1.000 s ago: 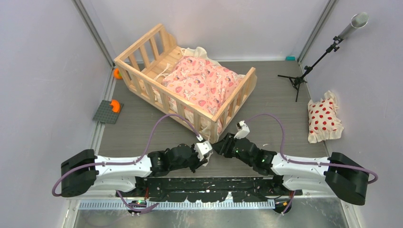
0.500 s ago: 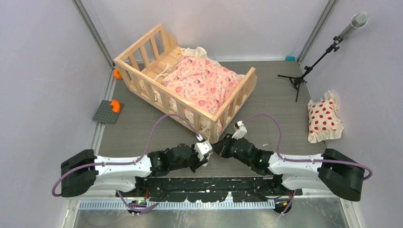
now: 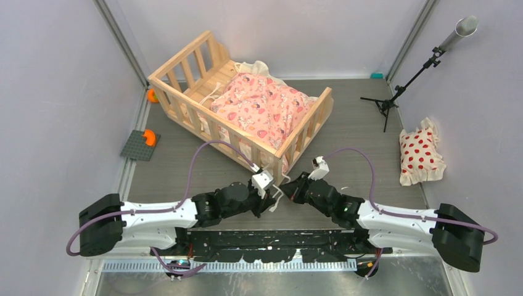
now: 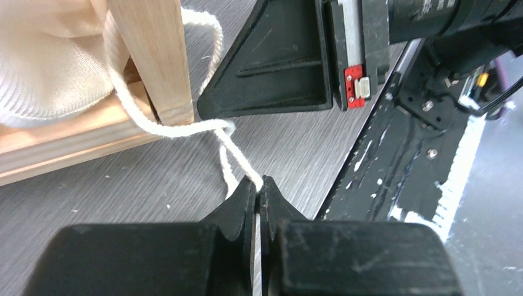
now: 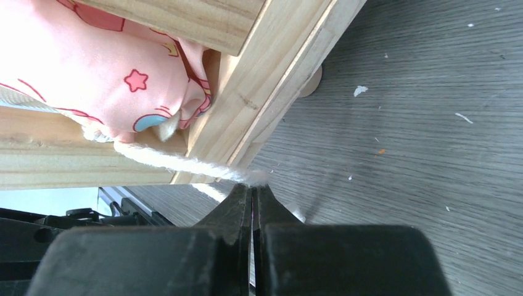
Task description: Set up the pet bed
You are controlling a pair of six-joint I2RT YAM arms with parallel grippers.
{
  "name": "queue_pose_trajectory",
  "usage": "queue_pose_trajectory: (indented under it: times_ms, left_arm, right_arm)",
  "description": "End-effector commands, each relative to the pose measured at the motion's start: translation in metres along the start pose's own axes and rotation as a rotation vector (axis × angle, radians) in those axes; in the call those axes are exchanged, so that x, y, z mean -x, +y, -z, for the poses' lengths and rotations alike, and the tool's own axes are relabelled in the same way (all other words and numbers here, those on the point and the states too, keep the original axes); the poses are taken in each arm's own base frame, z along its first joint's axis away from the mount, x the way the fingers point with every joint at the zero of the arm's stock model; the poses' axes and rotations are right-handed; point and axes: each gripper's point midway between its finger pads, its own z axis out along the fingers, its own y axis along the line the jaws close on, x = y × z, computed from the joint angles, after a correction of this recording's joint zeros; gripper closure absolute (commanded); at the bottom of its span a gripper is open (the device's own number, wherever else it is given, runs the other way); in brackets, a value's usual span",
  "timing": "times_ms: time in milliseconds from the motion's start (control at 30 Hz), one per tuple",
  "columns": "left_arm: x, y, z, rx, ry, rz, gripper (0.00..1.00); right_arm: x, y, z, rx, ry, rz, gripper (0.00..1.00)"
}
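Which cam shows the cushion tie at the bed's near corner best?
Left wrist: the tie loops round the corner post and runs into the shut left gripper. Right wrist shows one strand from under the cushion into the shut right gripper. Top shows white tie strands between and below the grippers.

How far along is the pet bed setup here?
Done: the pink cushion lies inside the pet bed. In hand: the left gripper and right gripper each pinch a cream tie end by the near corner post; no finished knot shows. Left: probably tying off, and the dotted pillow lies outside the bed.
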Motion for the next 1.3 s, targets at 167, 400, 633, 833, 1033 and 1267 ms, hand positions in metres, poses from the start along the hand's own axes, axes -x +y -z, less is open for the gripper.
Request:
queue_pose_trajectory:
  times_ms: [167, 400, 633, 833, 1033, 1267]
  left_arm:
    - [0.059, -0.032, -0.011, -0.122, -0.230, 0.246, 1.00]
    - [0.078, -0.022, -0.013, -0.067, -0.329, 0.360, 1.00]
    - [0.086, 0.003, -0.010, 0.095, -0.413, 0.400, 1.00]
    - [0.091, 0.009, -0.013, 0.138, -0.457, 0.422, 1.00]
    - [0.097, 0.005, -0.014, 0.133, -0.495, 0.460, 1.00]
    - [0.105, -0.013, -0.008, 0.032, -0.493, 0.536, 1.00]
  right_arm:
    - [0.017, 0.001, 0.006, -0.022, -0.052, 0.008, 0.99]
    - [0.019, 0.009, 0.016, 0.020, -0.051, -0.019, 0.99]
    - [0.016, 0.012, 0.022, 0.037, -0.037, -0.013, 0.99]
    - [0.009, 0.016, 0.024, 0.067, -0.005, 0.008, 0.99]
    - [-0.001, 0.016, 0.027, 0.087, 0.028, 0.040, 0.99]
    - [0.002, 0.009, 0.027, 0.055, 0.008, 0.076, 0.99]
